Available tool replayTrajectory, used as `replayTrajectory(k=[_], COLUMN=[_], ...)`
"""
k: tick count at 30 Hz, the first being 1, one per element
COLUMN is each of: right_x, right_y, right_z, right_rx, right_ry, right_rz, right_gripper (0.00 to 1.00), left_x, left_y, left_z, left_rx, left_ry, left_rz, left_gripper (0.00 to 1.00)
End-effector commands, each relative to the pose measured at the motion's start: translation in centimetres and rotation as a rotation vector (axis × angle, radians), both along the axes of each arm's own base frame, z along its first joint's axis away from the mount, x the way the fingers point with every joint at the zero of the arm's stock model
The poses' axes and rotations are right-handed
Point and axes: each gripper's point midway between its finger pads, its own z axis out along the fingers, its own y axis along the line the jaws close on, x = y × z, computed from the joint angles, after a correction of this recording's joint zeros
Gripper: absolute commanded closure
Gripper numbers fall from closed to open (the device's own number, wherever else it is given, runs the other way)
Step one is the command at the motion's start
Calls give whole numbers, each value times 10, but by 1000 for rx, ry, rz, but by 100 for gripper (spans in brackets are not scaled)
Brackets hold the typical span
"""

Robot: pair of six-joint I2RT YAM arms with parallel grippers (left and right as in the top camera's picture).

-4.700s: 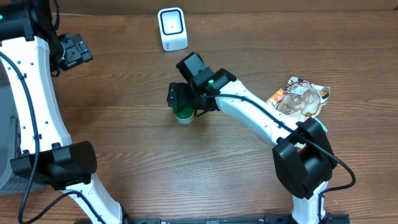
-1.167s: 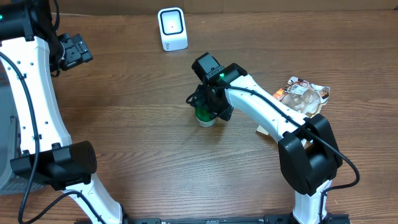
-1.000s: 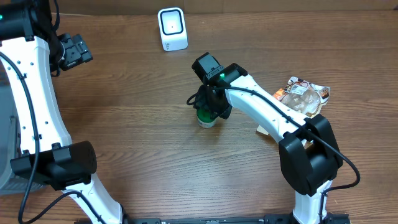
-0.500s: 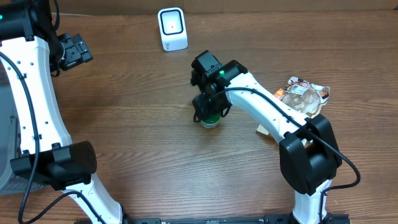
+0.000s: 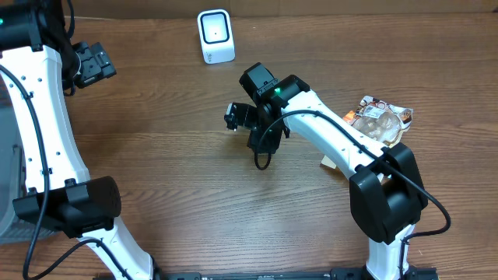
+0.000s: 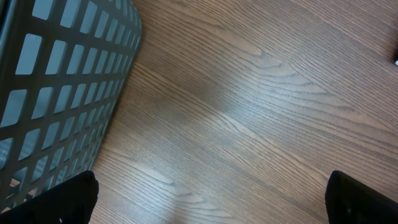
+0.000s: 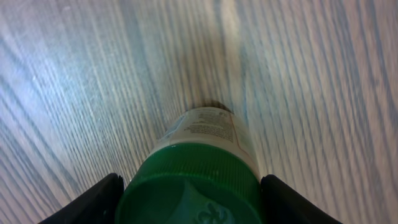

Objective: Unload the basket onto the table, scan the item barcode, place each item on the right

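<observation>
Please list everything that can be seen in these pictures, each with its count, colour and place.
bottle: 1, white with green cap, mid-table, not yet gripped at the cap
scanner: 1, white, far edge, centre
snack packet: 1, orange and brown print, right side of table
pale piece: 1, beige, partly hidden under the right arm; unclear what it is
basket: 1, grey grid, left end
table: 1, brown wood
left gripper: 1, black, open, empty, far left
right gripper: 1, black, closing around the bottle
</observation>
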Motion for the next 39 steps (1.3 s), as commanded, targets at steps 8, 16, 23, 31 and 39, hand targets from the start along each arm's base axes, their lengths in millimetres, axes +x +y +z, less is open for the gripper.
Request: replayTrajectory(k=[8, 16, 23, 31, 39], right_x=[-6, 1, 8, -1, -10], right_y=[26, 34, 39, 11, 5], right_z=[14, 24, 62, 101, 85], right_rx=[99, 135, 181, 130, 95], right_ry=[-27, -25, 2, 122, 197], right_rz=[263, 127, -110, -563, -713], right_gripper=[33, 16, 0, 0, 8], left_x=[-5, -5, -5, -5, -5], left_y=[2, 2, 2, 2, 2], left_z=[20, 20, 20, 20, 20], left_rx=[30, 30, 30, 30, 30], left_ry=[-49, -49, -49, -49, -49], left_rz=[-16, -16, -15, -15, -16], left_gripper=[0, 0, 0, 0, 0])
